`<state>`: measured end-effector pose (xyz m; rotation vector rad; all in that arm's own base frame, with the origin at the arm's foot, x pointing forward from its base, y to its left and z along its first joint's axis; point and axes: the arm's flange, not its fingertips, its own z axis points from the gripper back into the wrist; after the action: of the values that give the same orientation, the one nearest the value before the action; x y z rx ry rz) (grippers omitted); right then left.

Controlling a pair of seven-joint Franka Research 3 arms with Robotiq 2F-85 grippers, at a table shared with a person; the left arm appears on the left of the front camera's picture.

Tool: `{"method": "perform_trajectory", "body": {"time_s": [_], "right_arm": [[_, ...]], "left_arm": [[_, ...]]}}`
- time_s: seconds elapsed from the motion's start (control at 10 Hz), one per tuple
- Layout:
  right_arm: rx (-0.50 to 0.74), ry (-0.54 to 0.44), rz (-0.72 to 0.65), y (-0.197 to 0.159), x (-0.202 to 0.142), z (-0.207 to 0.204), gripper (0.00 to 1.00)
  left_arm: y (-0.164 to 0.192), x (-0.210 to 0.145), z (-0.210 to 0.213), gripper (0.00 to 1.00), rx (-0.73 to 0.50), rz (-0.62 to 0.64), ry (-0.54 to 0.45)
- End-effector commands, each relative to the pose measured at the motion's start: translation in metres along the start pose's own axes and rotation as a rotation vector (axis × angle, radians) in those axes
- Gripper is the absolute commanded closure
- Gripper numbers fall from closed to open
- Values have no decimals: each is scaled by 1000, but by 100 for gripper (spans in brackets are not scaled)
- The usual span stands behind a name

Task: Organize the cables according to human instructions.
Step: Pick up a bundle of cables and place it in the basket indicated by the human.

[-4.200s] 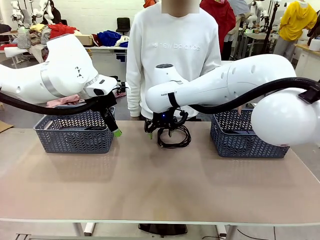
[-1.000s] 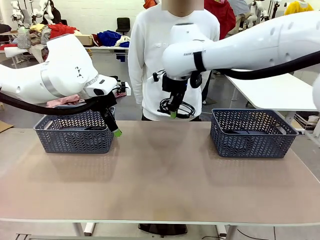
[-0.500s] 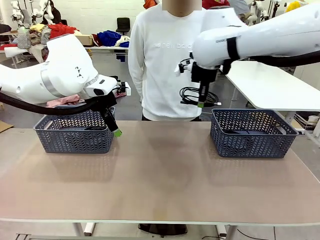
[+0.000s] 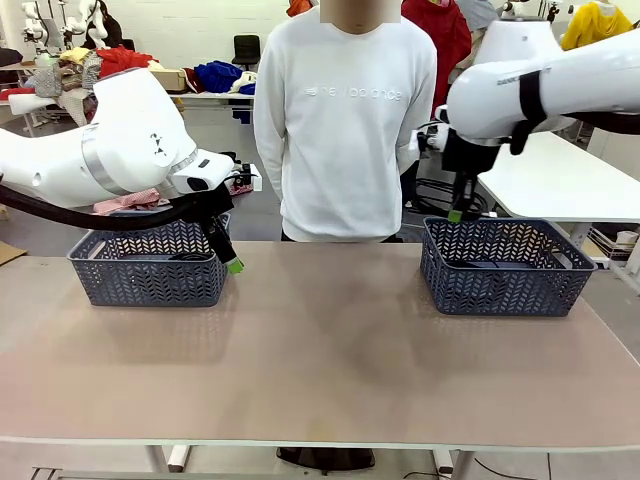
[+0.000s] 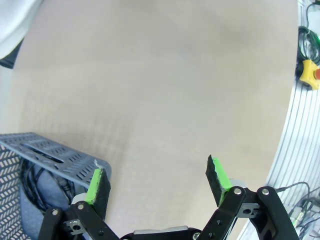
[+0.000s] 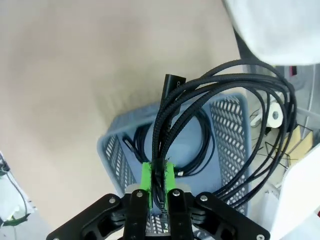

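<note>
1. Transport of a cable (image 6: pixel 220 100) is the step judged to be in hand: the coil is pinched between the pads (image 6: pixel 146 176) of the right gripper (image 4: pixel 456 214) and hangs above the far-left rim of the right basket (image 4: pixel 500 290).
2. Inside the right basket, another cable (image 6: pixel 192 150) is seen lying on the floor, directly under the hanging coil.
3. The left gripper (image 5: pixel 157 182) is held with its jaws spread and nothing between them, well to the left of the right basket, just beside the left basket (image 4: pixel 150 275).
4. A further cable (image 5: pixel 37 180) is seen in the left basket.
5. The next move is judged to call for the coil to be carried over the middle of the right basket, lowered, and released, so that no loop is left draped over the rim.
</note>
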<state>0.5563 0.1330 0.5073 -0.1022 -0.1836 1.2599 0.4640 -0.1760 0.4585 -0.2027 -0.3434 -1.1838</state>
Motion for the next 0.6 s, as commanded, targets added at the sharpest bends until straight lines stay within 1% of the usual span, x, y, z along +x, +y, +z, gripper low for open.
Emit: {"method": "perform_trajectory", "body": {"time_s": [0.0, 0.3, 0.5], "right_arm": [[-1, -37, 12, -5, -30, -4, 100], [6, -45, 5, -19, -61, -12, 100], [19, -31, 67, -20, -73, -21, 100]], "left_arm": [[2, -1, 1, 0, -3, -1, 2], [2, -1, 1, 0, -3, -1, 2], [2, -1, 1, 0, -3, -1, 2]]}}
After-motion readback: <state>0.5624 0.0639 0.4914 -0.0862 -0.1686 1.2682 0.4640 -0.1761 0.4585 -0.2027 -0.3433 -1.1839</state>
